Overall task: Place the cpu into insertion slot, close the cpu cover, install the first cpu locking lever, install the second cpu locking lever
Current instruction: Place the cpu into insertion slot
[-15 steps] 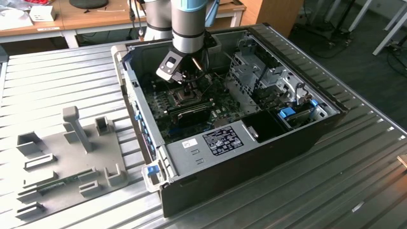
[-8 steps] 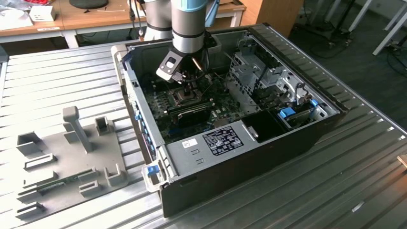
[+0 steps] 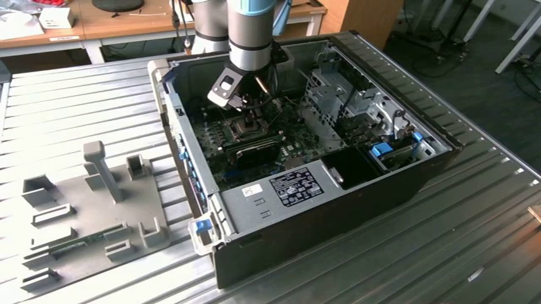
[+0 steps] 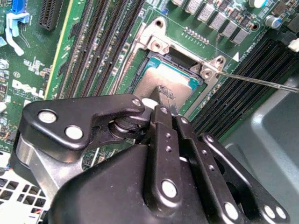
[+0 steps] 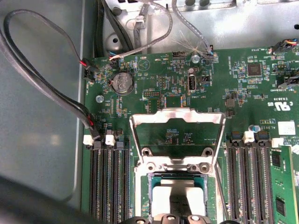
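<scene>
In the exterior view my gripper (image 3: 251,120) reaches down into the open computer case, right over the insertion slot (image 3: 245,132) on the green board. The cpu (image 4: 156,84), a silvery-tan square, lies flat inside the slot's metal rim (image 4: 140,65). My gripper (image 4: 163,105) is shut, its tips together at the middle of the cpu's top. The first wrist view shows the cpu (image 5: 161,198) in the slot with my gripper (image 5: 178,217) over it. The cpu cover (image 5: 175,114) is swung open, away from the slot. A thin wire lever (image 4: 261,80) sticks out to one side, unlatched.
Long black memory slots (image 5: 108,182) flank the socket on both sides. Loose cables (image 5: 56,88) and a coin battery (image 5: 122,82) lie beyond the open cover. The case wall (image 3: 173,126) and drive cage (image 3: 334,95) hem the arm in. A grey fixture plate (image 3: 85,209) sits on the exterior view's left.
</scene>
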Motion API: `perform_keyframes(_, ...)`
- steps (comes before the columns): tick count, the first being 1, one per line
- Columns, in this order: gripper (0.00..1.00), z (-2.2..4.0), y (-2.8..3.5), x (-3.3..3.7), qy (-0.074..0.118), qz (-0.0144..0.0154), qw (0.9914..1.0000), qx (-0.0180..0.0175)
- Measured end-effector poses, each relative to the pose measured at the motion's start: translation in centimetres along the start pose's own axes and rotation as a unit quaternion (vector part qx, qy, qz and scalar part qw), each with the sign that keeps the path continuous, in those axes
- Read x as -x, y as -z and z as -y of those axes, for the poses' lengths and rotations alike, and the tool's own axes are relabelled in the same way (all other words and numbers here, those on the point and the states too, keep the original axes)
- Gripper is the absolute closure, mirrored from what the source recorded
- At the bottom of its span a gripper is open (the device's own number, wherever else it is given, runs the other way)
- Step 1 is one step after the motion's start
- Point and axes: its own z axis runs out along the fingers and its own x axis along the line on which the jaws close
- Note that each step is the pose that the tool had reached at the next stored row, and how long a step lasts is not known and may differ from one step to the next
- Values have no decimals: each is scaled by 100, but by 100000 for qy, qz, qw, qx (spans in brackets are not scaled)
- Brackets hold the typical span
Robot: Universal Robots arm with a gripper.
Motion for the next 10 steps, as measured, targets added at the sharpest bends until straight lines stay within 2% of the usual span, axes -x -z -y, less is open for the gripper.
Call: perform_keyframes(10, 89, 0, -4, 0, 2, 2, 100000, -1)
